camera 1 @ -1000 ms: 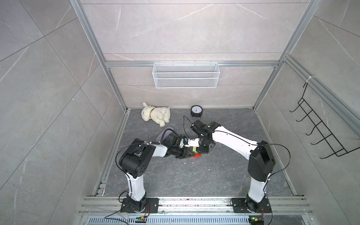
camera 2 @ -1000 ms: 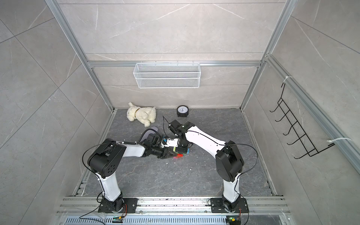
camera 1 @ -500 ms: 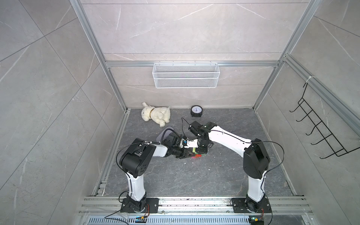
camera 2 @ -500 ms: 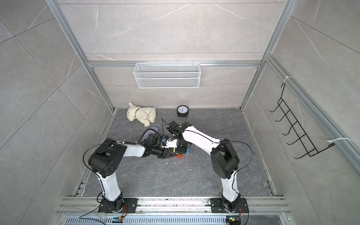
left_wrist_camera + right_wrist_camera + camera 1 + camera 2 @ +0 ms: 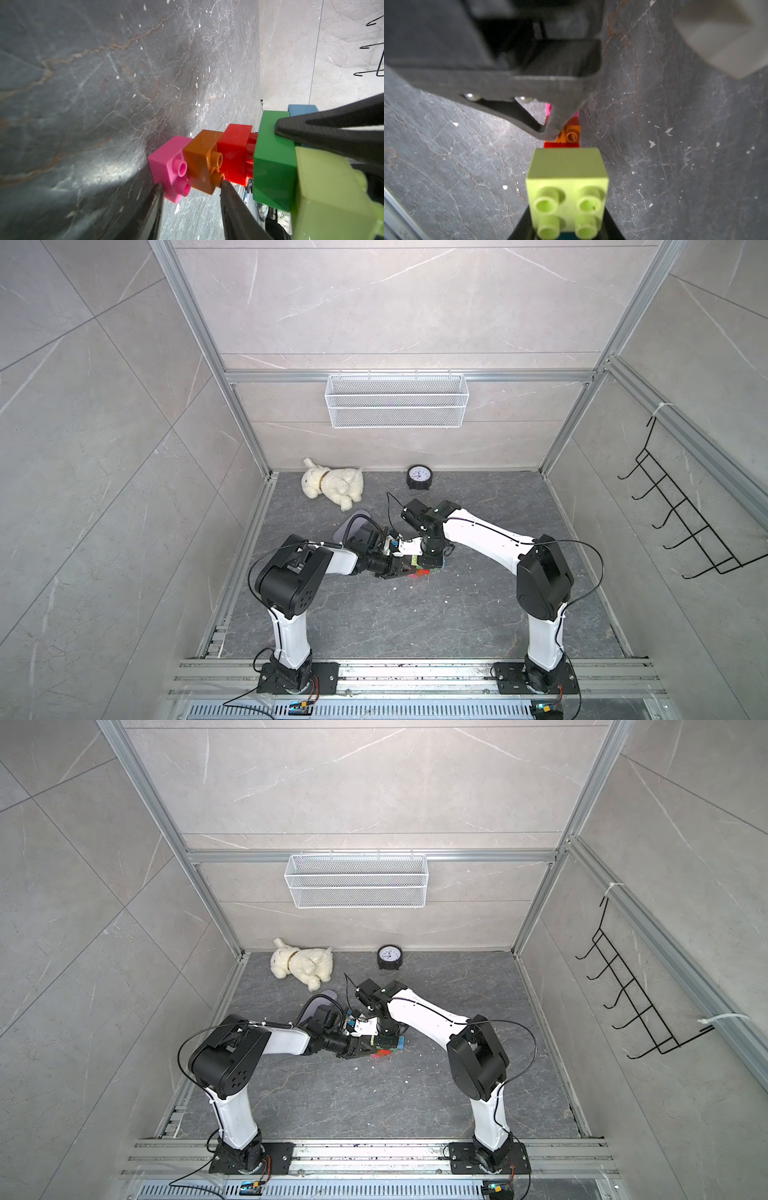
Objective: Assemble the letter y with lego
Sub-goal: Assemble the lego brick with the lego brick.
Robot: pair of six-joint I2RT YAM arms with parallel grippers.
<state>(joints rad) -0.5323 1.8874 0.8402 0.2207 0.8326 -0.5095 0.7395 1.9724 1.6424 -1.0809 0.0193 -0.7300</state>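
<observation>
The letter y (image 5: 420, 570) sits low over the middle of the dark floor (image 5: 415, 622), between both arms. The left claw (image 5: 192, 184) is clamped on the pink brick (image 5: 166, 164) and orange brick (image 5: 199, 162) of its stem. The right claw (image 5: 568, 216) pinches the green brick (image 5: 566, 174). The red brick (image 5: 232, 151) shows bare studs beside the green brick (image 5: 272, 166), so it seems not fully seated.

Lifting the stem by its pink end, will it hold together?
Probably rigid, but may split: studs of the red brick show bare beside the green brick, a half-seated joint. Glossy plastic might slip in the left gripper.
</observation>
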